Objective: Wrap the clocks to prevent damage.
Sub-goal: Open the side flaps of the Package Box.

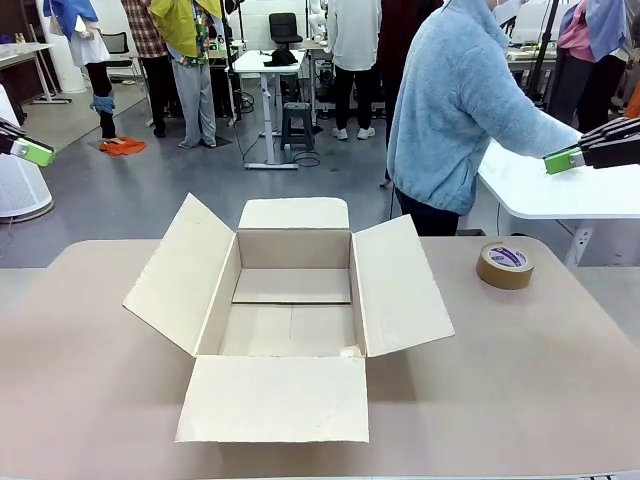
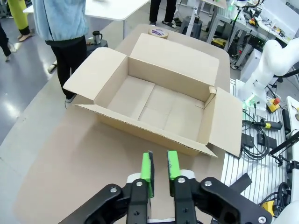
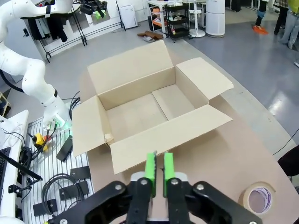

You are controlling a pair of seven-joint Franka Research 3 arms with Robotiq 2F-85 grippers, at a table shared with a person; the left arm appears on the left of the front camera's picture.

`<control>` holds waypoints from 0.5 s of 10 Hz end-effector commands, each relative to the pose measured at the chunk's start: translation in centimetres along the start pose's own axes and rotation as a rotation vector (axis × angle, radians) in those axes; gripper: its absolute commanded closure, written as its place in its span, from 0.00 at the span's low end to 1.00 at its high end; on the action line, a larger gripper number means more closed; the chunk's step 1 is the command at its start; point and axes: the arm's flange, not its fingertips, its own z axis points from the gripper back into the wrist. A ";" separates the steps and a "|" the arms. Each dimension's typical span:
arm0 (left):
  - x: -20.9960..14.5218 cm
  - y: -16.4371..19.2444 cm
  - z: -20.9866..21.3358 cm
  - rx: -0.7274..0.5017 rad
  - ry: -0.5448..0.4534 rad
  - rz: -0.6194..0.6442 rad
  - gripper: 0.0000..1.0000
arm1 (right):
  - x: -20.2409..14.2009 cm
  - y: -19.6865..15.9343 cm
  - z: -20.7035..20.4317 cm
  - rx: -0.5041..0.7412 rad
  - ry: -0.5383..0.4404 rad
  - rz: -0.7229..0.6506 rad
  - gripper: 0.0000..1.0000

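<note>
Brown table (image 1: 520,370): open cardboard box (image 1: 290,310), tape roll (image 1: 504,265); wrist views show left claw (image 2: 160,169), right claw (image 3: 159,169) narrow, holding nothing.

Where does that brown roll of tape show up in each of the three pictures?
Front view: tape roll on the table, right of the open cardboard box.
Left wrist view: top middle, just beyond the box's far flap.
Right wrist view: bottom right corner.
Shared landmark: the cardboard box.

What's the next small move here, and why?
Probably hold both arms high and wait: the cardboard box sits open and empty, no wrapped parcel lies on the table, and the person faces away. The left gripper and right gripper hold nothing, pads nearly together.
</note>
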 end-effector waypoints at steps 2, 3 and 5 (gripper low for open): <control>-0.4 0.2 0.0 -0.009 0.007 -0.008 1.00 | -0.1 -0.2 -0.3 0.006 0.009 -0.023 1.00; -0.5 0.3 0.0 -0.009 0.007 -0.007 1.00 | -0.2 -0.2 -0.3 0.007 0.011 -0.025 1.00; -0.5 0.3 0.1 -0.005 0.007 -0.003 1.00 | -0.1 -0.2 -0.3 0.011 0.015 -0.030 1.00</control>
